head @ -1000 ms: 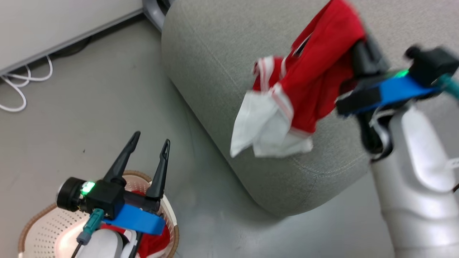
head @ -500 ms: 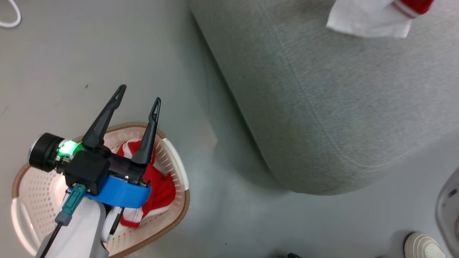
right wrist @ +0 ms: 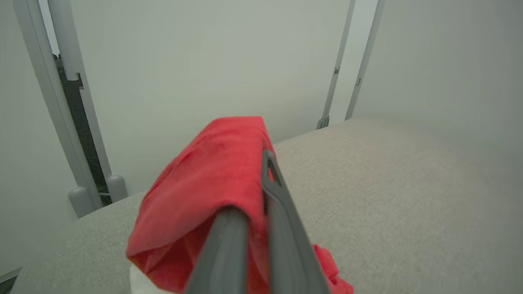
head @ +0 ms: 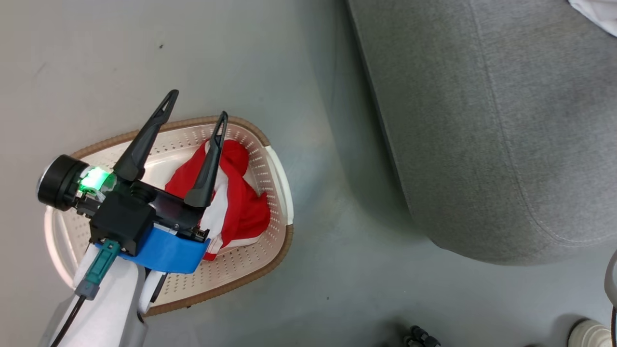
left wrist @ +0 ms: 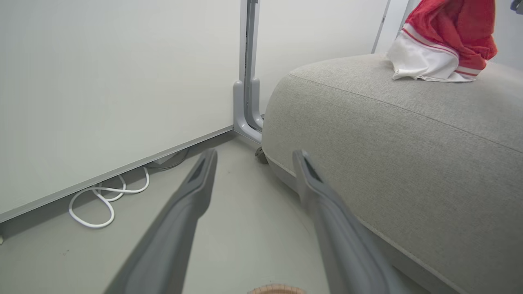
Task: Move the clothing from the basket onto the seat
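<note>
In the head view, left tool (head: 198,103) above the basket (head: 241,262), two long dark fingers spread wide apart, nothing between them. Fingertips reaching up to the far brown rim in this view, one finger crossing in front of the basket garment (head: 236,197). No contact visible between tool and fabric; cannot tell how high above it. Basket garment red with white panels, crumpled, inside the basket, toward the side nearer the seat (head: 482,120). Basket on the grey floor (head: 144,48), near the seat but apart from it, a strip of floor between.

In the left wrist view, left tool (left wrist: 254,152) spread in a wide V, pointing toward the floor, a white wall panel (left wrist: 102,81) and a looped white cable (left wrist: 98,200) at its foot. Grey seat (left wrist: 408,143) at the right. On its top the held garment (left wrist: 445,36), red above and white with thin stripes below, white edge seemingly touching the cushion.

In the right wrist view, right tool (right wrist: 255,183) pressed together, pinching the held garment (right wrist: 204,179). Red fabric draped over one finger, hanging above the seat (right wrist: 388,183). White corner of the held garment (head: 595,12) also at the upper right edge of the head view. Pale shoe (head: 585,332) at the lower right corner there, on the floor.
</note>
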Motion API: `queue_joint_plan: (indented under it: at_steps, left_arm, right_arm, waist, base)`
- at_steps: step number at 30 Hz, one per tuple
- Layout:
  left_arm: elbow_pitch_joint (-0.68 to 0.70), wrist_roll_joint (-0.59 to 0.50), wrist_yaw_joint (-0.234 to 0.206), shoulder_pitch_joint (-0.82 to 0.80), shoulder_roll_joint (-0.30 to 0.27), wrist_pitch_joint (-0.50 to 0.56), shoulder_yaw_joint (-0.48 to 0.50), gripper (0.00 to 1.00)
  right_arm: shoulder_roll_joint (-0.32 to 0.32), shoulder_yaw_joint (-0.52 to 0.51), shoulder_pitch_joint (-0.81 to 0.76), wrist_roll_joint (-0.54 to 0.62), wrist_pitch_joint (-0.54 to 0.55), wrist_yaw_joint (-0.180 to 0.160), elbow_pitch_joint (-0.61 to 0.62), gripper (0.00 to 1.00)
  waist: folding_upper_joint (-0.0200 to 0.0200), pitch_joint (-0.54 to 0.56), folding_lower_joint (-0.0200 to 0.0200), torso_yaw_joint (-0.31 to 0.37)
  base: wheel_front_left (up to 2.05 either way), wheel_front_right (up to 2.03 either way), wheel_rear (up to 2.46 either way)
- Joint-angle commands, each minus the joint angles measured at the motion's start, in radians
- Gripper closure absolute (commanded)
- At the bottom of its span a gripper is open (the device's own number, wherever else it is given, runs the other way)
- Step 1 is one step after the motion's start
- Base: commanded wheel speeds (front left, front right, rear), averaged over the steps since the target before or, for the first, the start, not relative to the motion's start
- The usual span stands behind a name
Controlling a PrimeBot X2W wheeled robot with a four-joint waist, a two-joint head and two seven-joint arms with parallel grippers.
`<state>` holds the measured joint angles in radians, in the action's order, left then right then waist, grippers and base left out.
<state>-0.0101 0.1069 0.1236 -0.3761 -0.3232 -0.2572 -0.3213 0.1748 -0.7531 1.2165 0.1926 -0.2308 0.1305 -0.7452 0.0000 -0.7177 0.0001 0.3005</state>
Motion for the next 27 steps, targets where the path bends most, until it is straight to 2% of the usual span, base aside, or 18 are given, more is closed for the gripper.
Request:
queue_joint_plan:
  at_steps: [1,8,16,18,19,20,21,27]
  left_arm:
    - [0.005,0.001,-0.004,-0.017,0.000,-0.004,-0.001,0.00]
    - [-0.002,0.009,-0.008,-0.015,0.009,-0.008,-0.007,0.00]
    - [-0.021,0.015,-0.008,-0.016,0.020,-0.008,-0.020,0.00]
    - [-0.026,0.017,-0.008,-0.016,0.022,-0.009,-0.022,0.00]
    - [-0.028,0.018,-0.008,-0.016,0.023,-0.009,-0.022,0.00]
    - [-0.030,0.020,-0.010,-0.017,0.025,-0.009,-0.022,0.00]
    - [-0.032,0.022,-0.010,-0.018,0.028,-0.009,-0.022,0.00]
    - [-0.051,0.031,-0.012,-0.013,0.053,-0.009,-0.024,0.00]
  right_arm:
    - [0.004,-0.010,-0.013,0.012,-0.008,0.000,-0.009,1.00]
    - [0.005,-0.087,-0.029,0.089,-0.024,0.000,-0.092,1.00]
    - [0.010,-0.107,-0.036,0.155,-0.032,0.000,-0.146,0.95]
    - [0.014,-0.110,-0.034,0.166,-0.033,0.000,-0.154,0.86]
    - [0.014,-0.112,-0.033,0.172,-0.033,0.000,-0.157,0.66]
    - [0.015,-0.113,-0.033,0.176,-0.033,0.000,-0.160,0.35]
    - [0.015,-0.113,-0.034,0.181,-0.034,0.000,-0.163,0.00]
    - [0.017,-0.100,-0.052,0.204,-0.035,0.000,-0.184,0.00]
  waist:
    - [0.0000,-0.007,-0.0001,-0.013]
    - [0.0000,0.002,-0.0001,-0.033]
    - [0.0000,0.030,-0.0001,-0.043]
    - [0.0000,0.037,-0.0001,-0.046]
    - [0.0000,0.041,-0.0001,-0.047]
    - [0.0000,0.045,-0.0001,-0.049]
    - [0.0000,0.049,-0.0001,-0.050]
    - [0.0000,0.089,-0.0001,-0.061]
  base:
    - [0.00,0.00,0.00]
    - [0.00,0.00,0.00]
    - [0.00,0.00,0.00]
    - [0.00,0.00,0.00]
    - [0.00,0.00,0.00]
    - [0.00,0.00,0.00]
    - [0.00,0.00,0.00]
    - [0.00,0.00,0.00]
